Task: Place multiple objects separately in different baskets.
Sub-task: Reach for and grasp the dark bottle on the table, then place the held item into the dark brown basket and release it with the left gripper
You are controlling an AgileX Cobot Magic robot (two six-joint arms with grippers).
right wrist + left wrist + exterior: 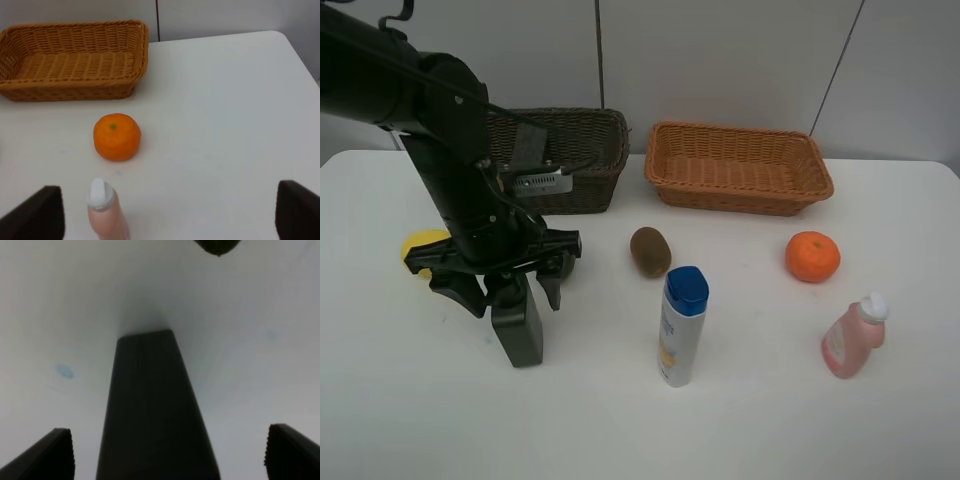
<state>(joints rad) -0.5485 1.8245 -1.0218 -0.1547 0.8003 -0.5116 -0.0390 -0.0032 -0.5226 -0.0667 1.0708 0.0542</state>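
Dark green pump bottle [523, 335] stands upright at lower left, centred between the wide-open fingers of my left gripper [510, 288], nothing gripped yet.

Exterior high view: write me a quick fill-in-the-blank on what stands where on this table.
The left gripper is ____ around the dark green bottle.
The white bottle has a ____ cap.
The light tan basket is ____.
The fruit nearest the pink bottle is the ____.
Missing words: open; blue; empty; orange.
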